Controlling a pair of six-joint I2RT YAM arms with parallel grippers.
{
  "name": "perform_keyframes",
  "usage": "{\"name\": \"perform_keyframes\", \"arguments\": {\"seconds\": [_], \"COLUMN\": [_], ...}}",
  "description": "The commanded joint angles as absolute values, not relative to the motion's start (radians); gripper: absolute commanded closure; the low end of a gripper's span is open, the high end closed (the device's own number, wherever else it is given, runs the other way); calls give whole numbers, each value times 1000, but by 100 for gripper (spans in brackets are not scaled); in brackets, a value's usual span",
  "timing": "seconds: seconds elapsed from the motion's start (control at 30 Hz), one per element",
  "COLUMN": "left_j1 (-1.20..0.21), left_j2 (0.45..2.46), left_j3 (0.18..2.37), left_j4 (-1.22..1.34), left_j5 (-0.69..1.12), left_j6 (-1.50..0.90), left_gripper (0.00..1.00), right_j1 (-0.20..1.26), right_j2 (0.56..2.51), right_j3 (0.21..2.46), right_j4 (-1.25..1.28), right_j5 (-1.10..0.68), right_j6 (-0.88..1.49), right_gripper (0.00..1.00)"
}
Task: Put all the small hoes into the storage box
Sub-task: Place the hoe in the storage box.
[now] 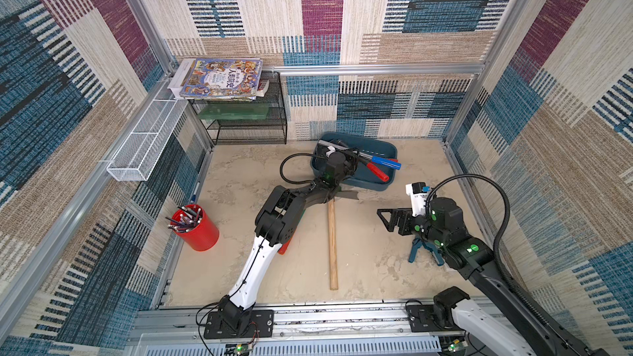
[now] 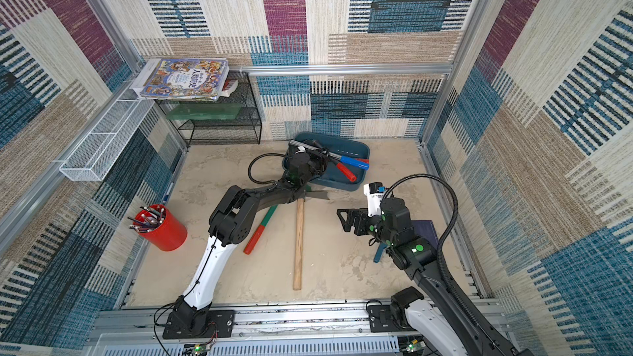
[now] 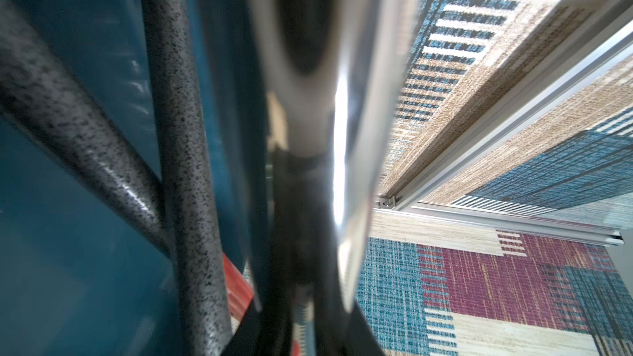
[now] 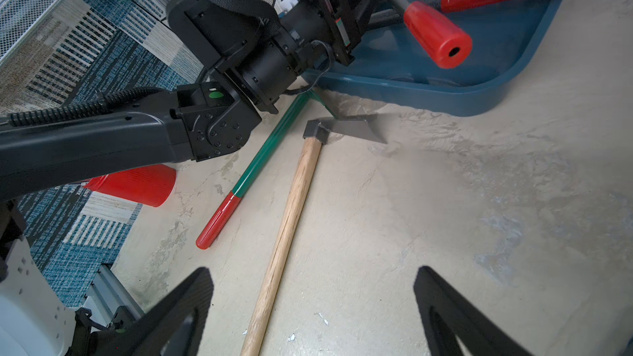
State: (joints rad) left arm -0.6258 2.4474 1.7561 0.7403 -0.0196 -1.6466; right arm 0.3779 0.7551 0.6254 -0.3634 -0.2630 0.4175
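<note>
Beige tabletop [image 1: 376, 268]: the left gripper [image 1: 352, 156] sits clamped above the storage box [image 1: 370, 186], on the shiny shaft of the blue-handled small hoe [image 1: 377, 171], whose grip overhangs the right rim, so only release and withdrawal look left. Red-handled tools crowd the box, a long wooden hoe [image 1: 332, 244] and green-shafted tool [image 4: 253, 168] lie just outside under the arm, and the right gripper [image 1: 383, 221] hangs open, well apart.

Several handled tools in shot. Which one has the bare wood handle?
The long tool lying flat on the table, grey blade end toward the storage box. The others have a red grip or blue grip; one has a green shaft.
</note>
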Motion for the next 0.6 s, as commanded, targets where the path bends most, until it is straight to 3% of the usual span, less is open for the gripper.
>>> {"name": "perform_keyframes", "arguments": {"seconds": [0.0, 0.57], "left_j1": [-621, -622], "left_j2": [2449, 2332], "left_j3": [1741, 1630], "left_j4": [800, 575], "left_j5": [-44, -57], "left_j6": [-1677, -1673], "left_gripper": [100, 100], "right_j1": [377, 377], "right_j2": [756, 767], "right_j3": [626, 620], "right_j4": [-339, -327], "right_j5": [-273, -295], "right_j6": [414, 419], "right_gripper": [4, 4]}}
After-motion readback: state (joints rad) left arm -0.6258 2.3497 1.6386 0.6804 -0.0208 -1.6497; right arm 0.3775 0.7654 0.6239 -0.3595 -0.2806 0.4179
